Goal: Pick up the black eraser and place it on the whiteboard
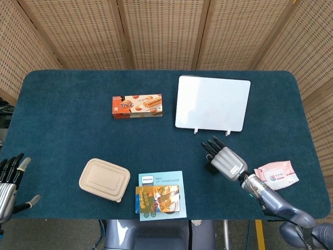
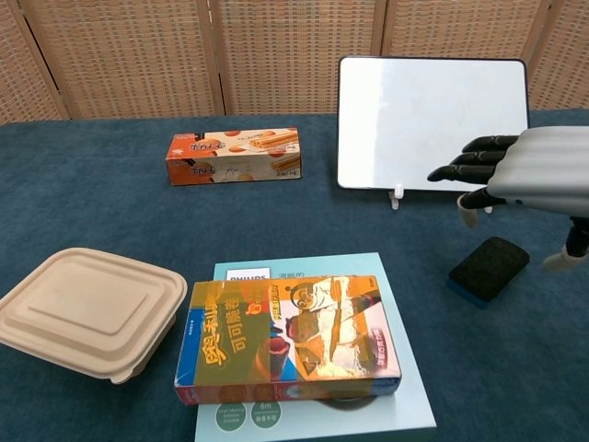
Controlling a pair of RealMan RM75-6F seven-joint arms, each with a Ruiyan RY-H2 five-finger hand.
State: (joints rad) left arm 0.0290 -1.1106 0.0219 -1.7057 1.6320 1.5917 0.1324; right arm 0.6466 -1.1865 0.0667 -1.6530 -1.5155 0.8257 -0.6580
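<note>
Chest view: the right hand (image 2: 538, 170), fingers spread and empty, hovers above the black eraser (image 2: 489, 269). The whiteboard (image 2: 428, 122) stands beyond. The left hand (image 1: 9, 179) is open too.

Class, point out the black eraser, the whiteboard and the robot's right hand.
black eraser (image 2: 489, 269), chest view, its top face.
whiteboard (image 2: 414, 120), chest view, its bare white surface.
right hand (image 2: 525, 170), chest view, the hand's back.

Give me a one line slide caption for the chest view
Right hand hovers open above the black eraser, in front of the whiteboard.
</note>
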